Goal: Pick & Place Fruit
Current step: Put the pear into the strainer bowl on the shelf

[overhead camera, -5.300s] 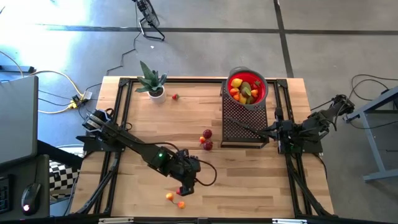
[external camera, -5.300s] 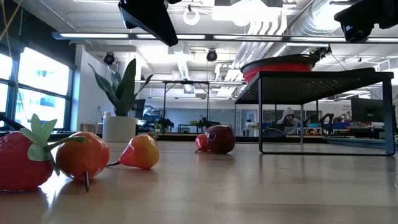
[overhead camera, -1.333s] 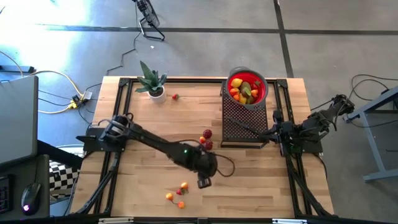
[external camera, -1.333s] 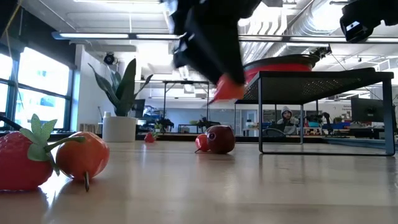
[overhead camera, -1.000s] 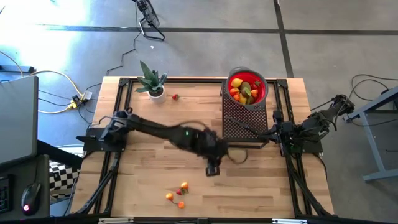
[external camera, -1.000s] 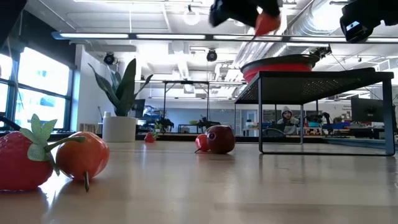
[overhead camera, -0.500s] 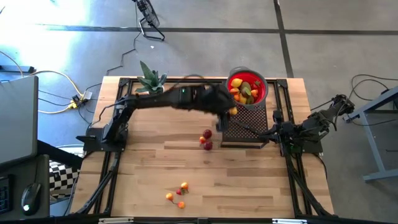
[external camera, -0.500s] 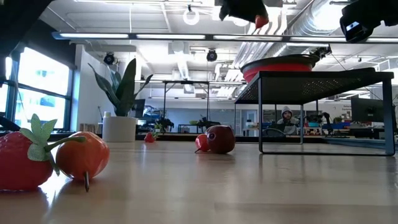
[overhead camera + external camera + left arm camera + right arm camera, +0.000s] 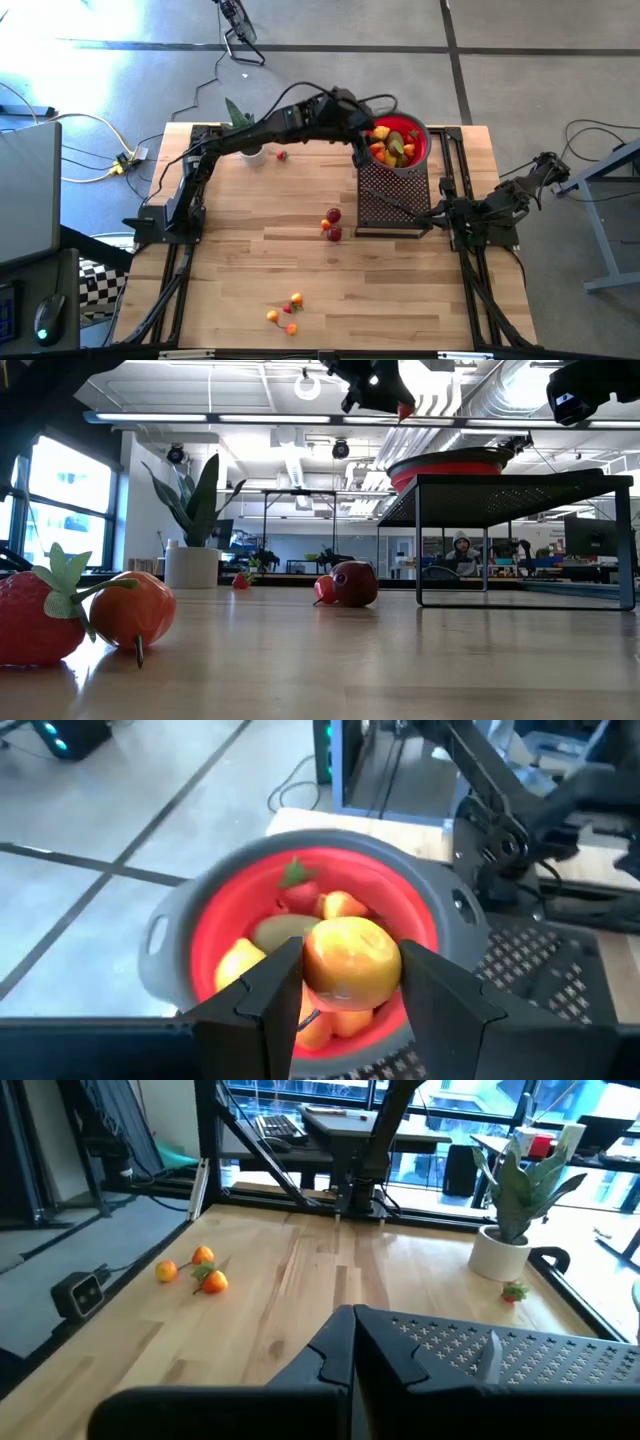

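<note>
The left tool (image 9: pixel 345 982) has swung up from the front of the bench (image 9: pixel 260 290) in the last second or so and now hangs above the near rim of the red bowl (image 9: pixel 423 150), which stands on a black mesh rack (image 9: pixel 393 200). Its fingers are clamped on an orange-yellow fruit (image 9: pixel 350 958), held just short of the fruit already heaped in the bowl. So the carry looks nearly finished, and letting go a little further on should drop this piece in.

Four small fruits (image 9: pixel 288 313) remain near the front edge, two dark red ones (image 9: pixel 331 224) lie beside the rack, and a tiny red one (image 9: pixel 283 155) sits by the potted plant (image 9: pixel 243 130). The right tool (image 9: pixel 352 1342) waits beside the rack, clenched and empty.
</note>
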`<state>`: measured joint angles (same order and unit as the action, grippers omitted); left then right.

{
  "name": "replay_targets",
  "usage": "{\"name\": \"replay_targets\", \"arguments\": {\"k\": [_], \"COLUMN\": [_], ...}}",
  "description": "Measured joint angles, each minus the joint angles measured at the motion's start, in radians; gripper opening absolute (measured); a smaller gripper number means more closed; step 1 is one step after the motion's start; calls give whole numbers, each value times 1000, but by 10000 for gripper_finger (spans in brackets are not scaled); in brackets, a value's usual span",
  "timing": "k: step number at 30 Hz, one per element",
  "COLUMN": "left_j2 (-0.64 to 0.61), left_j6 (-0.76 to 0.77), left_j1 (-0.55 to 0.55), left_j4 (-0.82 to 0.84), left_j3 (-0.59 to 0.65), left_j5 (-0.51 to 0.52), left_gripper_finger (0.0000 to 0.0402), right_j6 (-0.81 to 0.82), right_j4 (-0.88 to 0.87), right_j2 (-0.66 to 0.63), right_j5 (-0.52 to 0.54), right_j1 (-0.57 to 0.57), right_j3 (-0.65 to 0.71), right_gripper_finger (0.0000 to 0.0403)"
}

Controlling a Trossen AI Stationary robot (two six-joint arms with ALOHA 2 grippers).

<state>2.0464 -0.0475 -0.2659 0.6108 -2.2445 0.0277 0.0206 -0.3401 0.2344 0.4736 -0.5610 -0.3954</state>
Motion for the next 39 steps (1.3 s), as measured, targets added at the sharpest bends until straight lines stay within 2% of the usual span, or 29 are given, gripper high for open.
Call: {"name": "replay_targets", "arguments": {"k": [11, 22, 28, 39], "left_j2": [45, 153, 155, 155], "left_j6": [-8, 6, 25, 31], "left_j1": [-16, -42, -42, -42], "left_j4": [-126, -150, -107, -88], "left_j3": [-2, 1, 1, 1], "left_j5": [-2, 31, 126, 132], "left_gripper_finger": [154, 154, 154, 154], "right_j6": [-29, -44, -44, -44], "right_j4": [0, 0, 0, 0], "right_j2": [0, 0, 0, 0], "right_j5": [162, 164, 164, 164], "right_j1": [0, 0, 0, 0], "right_j3": [0, 0, 0, 0], "right_gripper_finger": [2, 2, 2, 2]}}
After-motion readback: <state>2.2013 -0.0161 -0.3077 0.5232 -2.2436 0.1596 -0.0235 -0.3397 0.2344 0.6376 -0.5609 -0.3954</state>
